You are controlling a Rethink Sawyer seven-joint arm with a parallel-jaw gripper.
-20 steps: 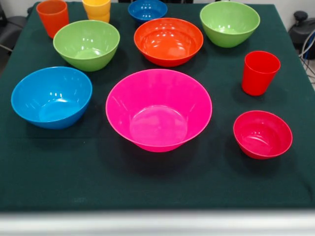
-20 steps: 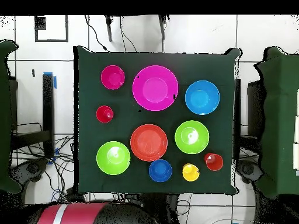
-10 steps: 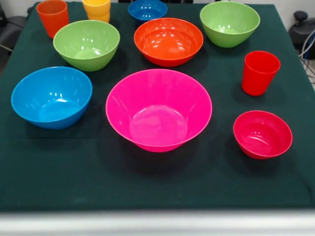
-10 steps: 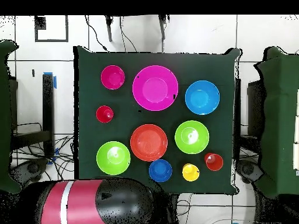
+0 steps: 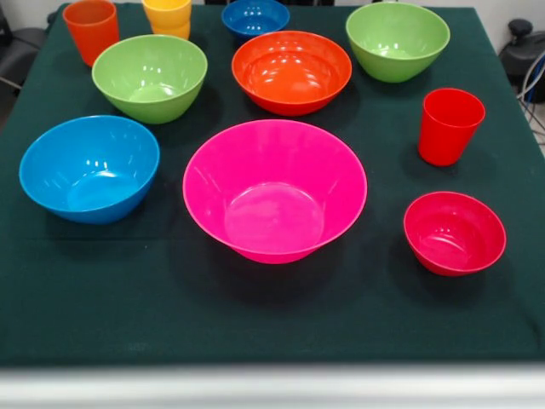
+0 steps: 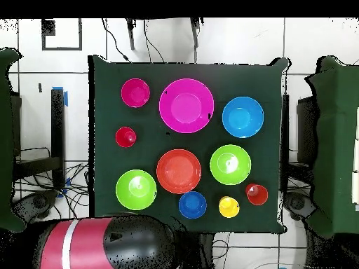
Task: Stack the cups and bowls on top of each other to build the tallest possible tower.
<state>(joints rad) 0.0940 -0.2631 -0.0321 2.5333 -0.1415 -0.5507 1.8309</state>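
Pink bowl [image 5: 274,191], sky-blue bowl [image 5: 89,168], orange bowl [image 5: 291,72], red cup [image 5: 449,125], dark green tablecloth [image 5: 255,315].

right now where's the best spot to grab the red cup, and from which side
Probably from straight above. The red cup stands upright, mouth open upward, so one finger inside and one outside could pinch its thin rim. Open cloth surrounds it; the small red bowl and the lime green bowl stand well apart.

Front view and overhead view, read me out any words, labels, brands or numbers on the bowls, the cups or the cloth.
None: no readable text in either view.
The bowls, such as the pink bowl, are plain plastic.
The cups, such as the red cup, are plain too.
The green cloth carries no print.
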